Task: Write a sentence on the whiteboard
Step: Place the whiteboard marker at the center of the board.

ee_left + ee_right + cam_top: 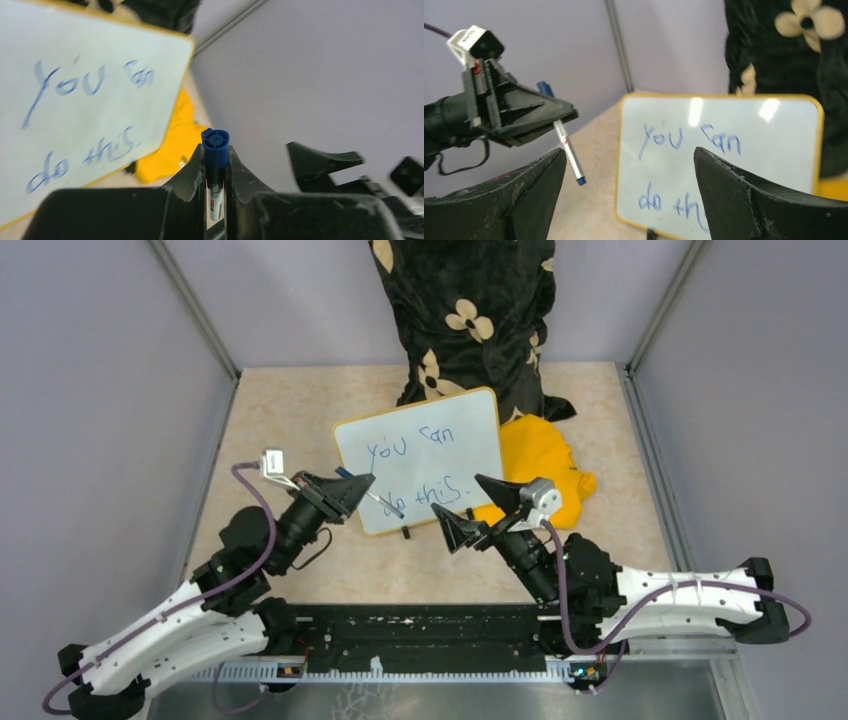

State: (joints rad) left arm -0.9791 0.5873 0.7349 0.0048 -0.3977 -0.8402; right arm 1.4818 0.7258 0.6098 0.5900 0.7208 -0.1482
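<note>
Two-line sentence (418, 465) on whiteboard (480, 455)

You see a blue sentence (415, 465) on the white, yellow-framed whiteboard (470, 420), a blue-capped marker (216, 155), a yellow cloth (540, 455), black fabric (470, 300) with cream flowers, and a beige counter (290, 410).

The whiteboard (475, 455), glossy white with rounded corners and a thin yellow frame, is propped up on its lower edge. The sentence (437, 437) "you can do this." is written in blue on two lines.
</note>
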